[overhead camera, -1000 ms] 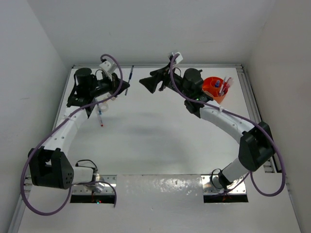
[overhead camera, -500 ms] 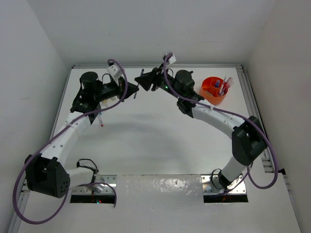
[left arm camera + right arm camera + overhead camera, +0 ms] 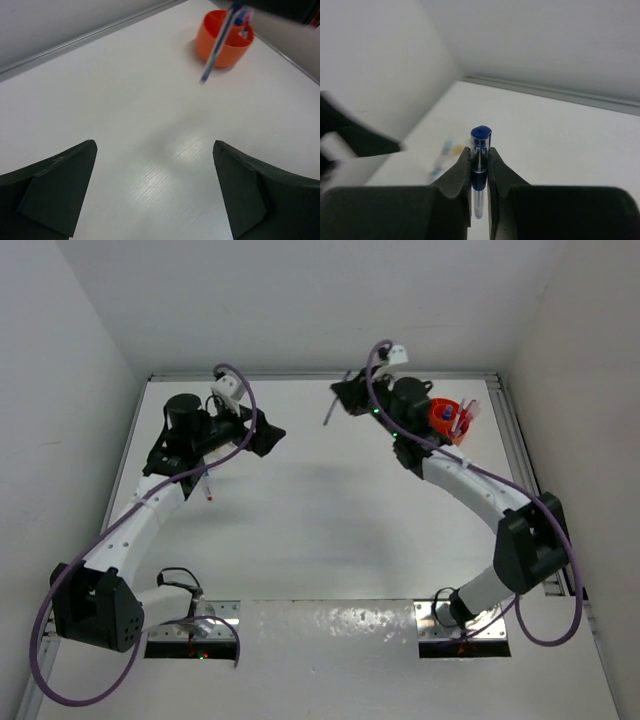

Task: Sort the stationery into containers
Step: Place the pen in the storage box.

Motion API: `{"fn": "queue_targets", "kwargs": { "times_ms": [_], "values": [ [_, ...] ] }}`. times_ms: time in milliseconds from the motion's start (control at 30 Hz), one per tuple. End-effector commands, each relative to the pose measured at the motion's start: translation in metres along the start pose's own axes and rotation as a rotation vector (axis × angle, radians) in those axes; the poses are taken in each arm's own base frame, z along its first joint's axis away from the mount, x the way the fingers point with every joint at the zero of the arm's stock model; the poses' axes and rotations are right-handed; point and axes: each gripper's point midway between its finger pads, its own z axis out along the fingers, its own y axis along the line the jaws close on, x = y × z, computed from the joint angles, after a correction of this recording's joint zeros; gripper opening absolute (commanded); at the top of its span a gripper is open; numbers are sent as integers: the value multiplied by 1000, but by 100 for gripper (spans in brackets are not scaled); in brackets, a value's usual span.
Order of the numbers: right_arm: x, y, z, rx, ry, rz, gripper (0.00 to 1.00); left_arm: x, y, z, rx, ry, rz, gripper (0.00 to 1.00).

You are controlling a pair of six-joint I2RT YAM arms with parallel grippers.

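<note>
Worktop (image 3: 320, 530): white and flat, walled on three sides; it carries everything named below.
Orange tub (image 3: 447, 425): round, at the far right of the worktop, partly hidden behind the right arm. In the left wrist view (image 3: 225, 50) it stands upright near the far edge rail.
Left claw (image 3: 268, 435): well to the left of the tub, jaws spread wide with only bare worktop between them (image 3: 155, 192); it holds nothing.
Right claw (image 3: 342, 398): near the tub, on its left, jaws pinched narrow on the blue-and-white pen (image 3: 479, 167).
Pink pens (image 3: 466, 412): standing inside the tub, leaning over its right rim.
Blue-and-white pen (image 3: 329, 415): gripped near its blue cap (image 3: 480, 150), its body hanging tilted below the right claw, left of the tub and outside it (image 3: 218, 45).
Red-tipped pen (image 3: 207, 485): lying on the worktop far left of the tub, beside the left arm and apart from both claws.
</note>
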Motion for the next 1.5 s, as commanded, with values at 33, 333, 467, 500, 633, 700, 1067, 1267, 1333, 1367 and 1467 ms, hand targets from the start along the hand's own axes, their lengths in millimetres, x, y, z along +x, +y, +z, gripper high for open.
{"fn": "queue_targets", "kwargs": {
  "times_ms": [33, 333, 467, 500, 633, 700, 1067, 1267, 1333, 1367, 1467],
  "values": [
    [-55, -133, -70, 504, -28, -227, 0, 12, 49, -29, -299, 32, -16, 100],
    [-71, -282, -195, 994, -49, -230, 0, 78, 86, -61, -532, 162, -94, 100],
    [-72, -310, -210, 1055, -98, -231, 0, 76, 91, -62, -549, 152, -90, 100],
    [-74, -317, -213, 1074, -109, -233, 0, 75, 94, -64, -559, 149, -86, 100],
    [-67, -340, -213, 1114, -110, -225, 0, 77, 101, -68, -586, 150, -94, 100],
    [-62, -350, -211, 1122, -111, -224, 0, 77, 102, -68, -587, 151, -98, 100],
    [-49, -366, -191, 1050, -116, -149, 0, 80, 110, -72, -605, 153, -112, 100],
    [-24, -375, -194, 1054, -90, -127, 0, 84, 118, -77, -650, 152, -134, 100],
    [-20, -375, -192, 1044, -83, -127, 0, 86, 120, -79, -659, 155, -138, 100],
    [-17, -377, -193, 1050, -73, -125, 0, 86, 121, -79, -660, 155, -138, 100],
    [-14, -375, -194, 1048, -48, -134, 10, 87, 121, -79, -662, 157, -140, 100]
  ]
}}
